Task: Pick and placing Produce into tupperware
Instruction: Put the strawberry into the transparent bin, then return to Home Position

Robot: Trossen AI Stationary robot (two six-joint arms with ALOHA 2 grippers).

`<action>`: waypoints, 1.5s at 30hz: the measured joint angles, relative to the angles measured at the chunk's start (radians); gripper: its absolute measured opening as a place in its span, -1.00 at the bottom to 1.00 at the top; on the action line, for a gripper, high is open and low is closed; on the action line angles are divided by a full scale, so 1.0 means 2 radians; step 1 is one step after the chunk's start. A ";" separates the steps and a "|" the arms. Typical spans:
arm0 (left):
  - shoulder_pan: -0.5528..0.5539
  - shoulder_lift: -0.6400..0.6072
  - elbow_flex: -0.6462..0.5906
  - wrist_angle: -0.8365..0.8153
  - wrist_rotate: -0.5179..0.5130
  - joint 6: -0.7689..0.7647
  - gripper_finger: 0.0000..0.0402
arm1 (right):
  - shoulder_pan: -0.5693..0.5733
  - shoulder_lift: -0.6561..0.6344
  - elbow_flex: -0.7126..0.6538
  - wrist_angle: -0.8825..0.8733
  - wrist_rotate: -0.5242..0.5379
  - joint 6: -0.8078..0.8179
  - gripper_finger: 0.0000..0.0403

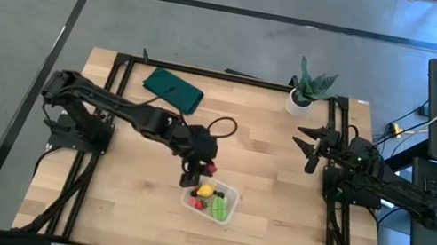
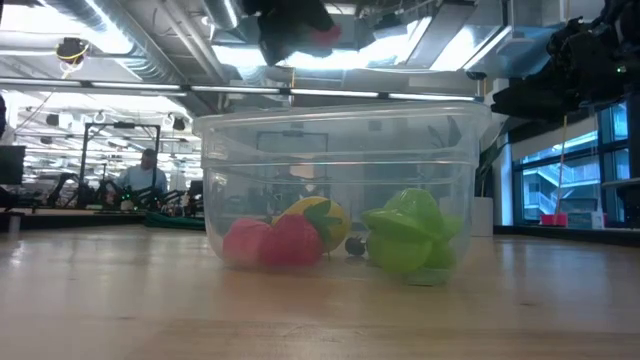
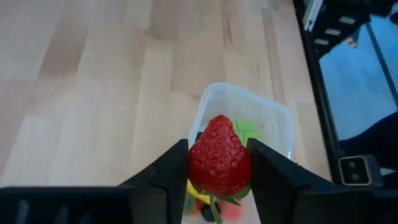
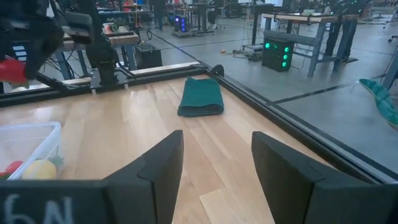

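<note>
The tupperware [image 1: 229, 189], a clear tub, stands on the wooden table near its middle. In it lie red pieces [image 2: 270, 243], a yellow one [image 2: 320, 220], a light green one [image 2: 408, 232] and a dark berry [image 2: 355, 247]. My left gripper [image 1: 197, 173] hangs above the tub's far left corner, shut on a red strawberry [image 3: 219, 163]. At the table's right side my right gripper [image 4: 214, 168] waits, open, with nothing between its fingers. My left gripper pinches the strawberry by its two opposite sides [image 3: 198, 167] between its two fingers. The fingers [image 3: 171, 171] slant downward, coming from the table's left. The berry's pointed end faces away from the wrist and its green leaves toward it. It is lifted clear, above the tub's rim [image 3: 245, 99].
A folded dark green cloth [image 1: 173, 89] lies at the far left of the table. A spiky plant in a white pot [image 1: 305, 93] stands at the far right. Bare wood lies around the tub. A person sits far off in the room behind [image 2: 145, 178].
</note>
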 joint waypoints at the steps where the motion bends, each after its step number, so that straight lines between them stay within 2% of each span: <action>1: 0.000 0.004 0.000 0.002 0.002 0.009 -0.33 | 0.000 0.000 0.000 0.000 0.000 0.000 -0.04; 10: -0.010 0.073 0.000 0.004 0.072 0.026 -0.23 | 0.000 0.000 0.000 0.000 0.000 0.000 -0.04; 15: -0.006 0.108 -0.001 0.026 0.143 0.024 -0.29 | 0.000 0.000 0.000 0.000 0.000 0.001 -0.04; 18: -0.001 0.123 0.000 0.028 0.167 0.022 -0.32 | 0.000 0.000 0.000 0.000 0.000 0.002 -0.04; 23: 0.003 0.134 -0.001 0.021 0.163 0.012 -0.21 | 0.000 0.000 0.000 0.000 0.000 0.002 -0.04; 28: 0.002 0.132 -0.001 0.021 0.120 0.010 -0.08 | 0.000 0.000 0.000 0.000 0.000 0.012 -0.04; 32: 0.003 0.129 -0.001 0.025 0.119 0.007 -0.03 | 0.000 0.000 0.000 0.000 0.000 0.012 -0.04; 35: 0.003 0.128 -0.001 0.023 0.120 -0.024 -0.03 | 0.000 0.000 0.000 0.002 0.000 0.014 -0.04; 37: 0.003 0.122 -0.001 0.015 0.137 -0.032 -0.04 | 0.000 0.000 0.000 0.017 0.000 0.017 -0.04; 42: 0.006 0.070 -0.001 0.011 0.144 -0.016 -0.07 | 0.000 0.000 0.001 0.103 -0.017 0.025 -0.04; 45: 0.019 0.019 -0.001 0.007 0.132 0.018 -0.07 | 0.000 0.000 0.022 0.104 -0.019 0.024 -0.04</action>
